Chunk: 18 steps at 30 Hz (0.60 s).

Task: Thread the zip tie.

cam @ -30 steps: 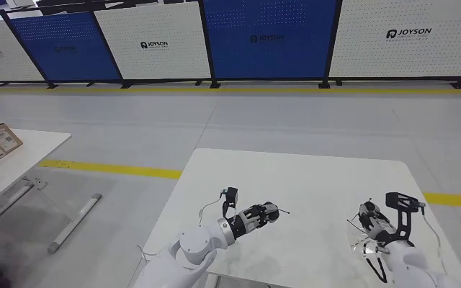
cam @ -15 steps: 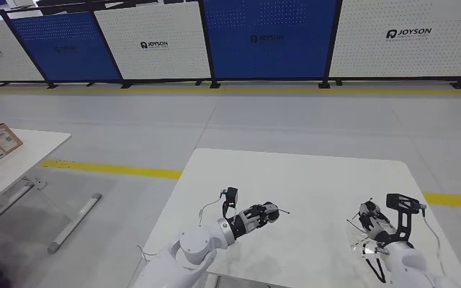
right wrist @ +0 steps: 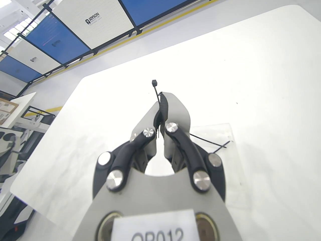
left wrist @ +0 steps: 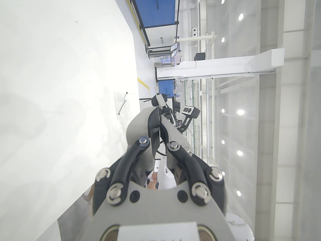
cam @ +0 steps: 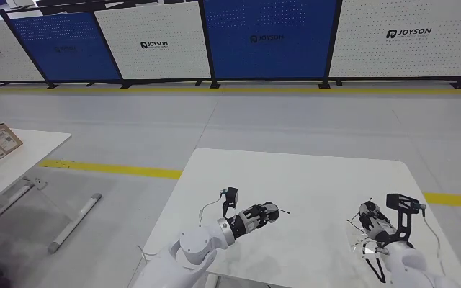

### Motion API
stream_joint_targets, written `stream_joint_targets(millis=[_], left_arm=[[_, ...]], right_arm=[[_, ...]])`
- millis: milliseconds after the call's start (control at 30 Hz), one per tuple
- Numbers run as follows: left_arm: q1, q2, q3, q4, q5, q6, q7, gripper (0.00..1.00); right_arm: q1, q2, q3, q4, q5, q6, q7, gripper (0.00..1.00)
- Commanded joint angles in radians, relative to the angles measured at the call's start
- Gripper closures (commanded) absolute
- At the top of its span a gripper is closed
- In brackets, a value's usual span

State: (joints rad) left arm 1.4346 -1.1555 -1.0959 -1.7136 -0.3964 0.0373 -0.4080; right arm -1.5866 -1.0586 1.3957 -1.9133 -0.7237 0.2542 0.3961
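Nothing has shifted since a second ago; both my arms sit as they were.

From above, my left gripper (cam: 273, 211) is over the table (cam: 310, 173) near its front, and my right gripper (cam: 366, 209) is near the right edge, well apart from it.

At my left wrist the jaws are pressed together. Farther off, a spare tie (left wrist: 122, 104) lies on a clear sheet (left wrist: 116, 107).

At my right wrist the jaws pinch the zip tie (right wrist: 156, 92), a thin black strap. Its small square head stands clear past the tips, above the table.
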Motion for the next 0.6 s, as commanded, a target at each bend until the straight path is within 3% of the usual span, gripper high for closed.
stream_joint_targets(millis=[0,100,233,433,567], left_arm=[[0.0,0.0,0.0,0.0,0.0,0.0,0.0,1.0],[0.0,0.0,0.0,0.0,0.0,0.0,0.0,1.0],[0.0,0.0,0.0,0.0,0.0,0.0,0.0,1.0],[0.0,0.0,0.0,0.0,0.0,0.0,0.0,1.0],[0.0,0.0,0.0,0.0,0.0,0.0,0.0,1.0]], right_arm=[[-0.003,-0.001,0.002,0.005,-0.004,0.008,-0.006,1.0],[0.0,-0.003,0.005,-0.007,-0.038,0.082,0.036,1.0],[-0.002,-0.016,0.044,0.011,-0.09,0.086,0.092,1.0],[0.005,-0.069,0.097,0.002,-0.212,0.086,0.224,1.0],[0.005,-0.069,0.097,0.002,-0.212,0.086,0.224,1.0]])
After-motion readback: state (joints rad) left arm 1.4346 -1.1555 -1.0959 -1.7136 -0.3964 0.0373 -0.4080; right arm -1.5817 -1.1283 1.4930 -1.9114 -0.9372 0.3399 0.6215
